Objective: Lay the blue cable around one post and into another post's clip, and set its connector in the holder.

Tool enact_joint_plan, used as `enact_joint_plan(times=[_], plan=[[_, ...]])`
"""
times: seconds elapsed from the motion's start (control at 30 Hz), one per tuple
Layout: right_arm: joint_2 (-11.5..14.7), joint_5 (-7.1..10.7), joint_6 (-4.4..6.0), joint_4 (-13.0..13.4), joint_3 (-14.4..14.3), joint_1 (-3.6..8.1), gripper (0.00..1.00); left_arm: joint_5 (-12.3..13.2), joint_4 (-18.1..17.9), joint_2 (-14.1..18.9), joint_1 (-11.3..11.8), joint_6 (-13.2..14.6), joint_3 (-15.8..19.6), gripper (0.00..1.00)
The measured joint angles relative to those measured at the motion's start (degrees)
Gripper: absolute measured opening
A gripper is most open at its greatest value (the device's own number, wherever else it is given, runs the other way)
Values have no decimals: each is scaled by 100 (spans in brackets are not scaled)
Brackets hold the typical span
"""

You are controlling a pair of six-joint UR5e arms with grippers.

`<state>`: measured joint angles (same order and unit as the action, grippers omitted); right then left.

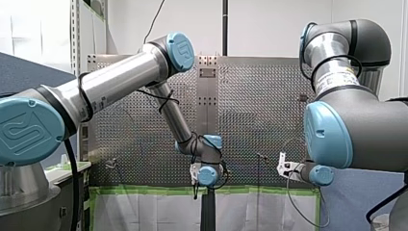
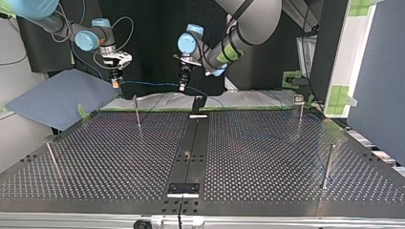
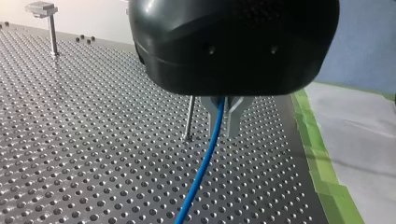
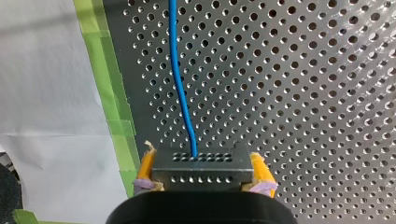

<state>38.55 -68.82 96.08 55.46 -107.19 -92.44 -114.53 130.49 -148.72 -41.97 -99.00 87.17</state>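
The blue cable (image 2: 150, 84) hangs stretched between my two grippers above the table's far edge in the top view. My right gripper (image 4: 202, 156) has its yellow pads (image 4: 145, 164) shut on the black connector (image 4: 203, 170), and the cable (image 4: 180, 93) runs ahead out of it. My left gripper (image 3: 223, 133) has its metal fingers closed on the cable (image 3: 201, 172), which passes between them and hangs down. A thin post (image 3: 189, 116) stands just beside those fingers. In the top view my right gripper (image 2: 114, 82) is at the left and my left gripper (image 2: 182, 86) near the middle.
On the perforated table stand a thin post (image 2: 137, 112), a post with a clip (image 2: 299, 110), and two nearer posts (image 2: 329, 164) (image 2: 51, 157). A black holder (image 2: 183, 188) sits on the centre strip near the front edge, another black block (image 2: 198, 104) at the far edge. Green tape (image 4: 109, 84) borders the plate.
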Motion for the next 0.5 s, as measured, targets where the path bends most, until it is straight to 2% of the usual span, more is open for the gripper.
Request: enact_joint_plan(times=[0.13, 0.2, 0.23, 0.3, 0.33, 0.4, 0.5], plan=[[0, -5, 3, 0, 0, 1, 0, -4, 3, 0, -7, 18, 0, 12], [0, -7, 2, 0, 0, 2, 0, -2, 4, 3, -14, 31, 0, 22], [0, -9, 2, 0, 0, 2, 0, -1, 5, 4, -18, 37, 0, 22], [0, -20, 1, 0, 0, 2, 0, 2, 10, 5, -28, 52, 0, 31], [0, -35, 0, 0, 0, 2, 0, 2, 13, 5, -33, 60, 0, 31], [0, -63, -4, 0, 0, 2, 0, 4, 21, 3, -45, 73, 1, 39], [0, -85, -7, 0, 0, 2, 0, -5, 38, 5, -59, 90, 0, 42]])
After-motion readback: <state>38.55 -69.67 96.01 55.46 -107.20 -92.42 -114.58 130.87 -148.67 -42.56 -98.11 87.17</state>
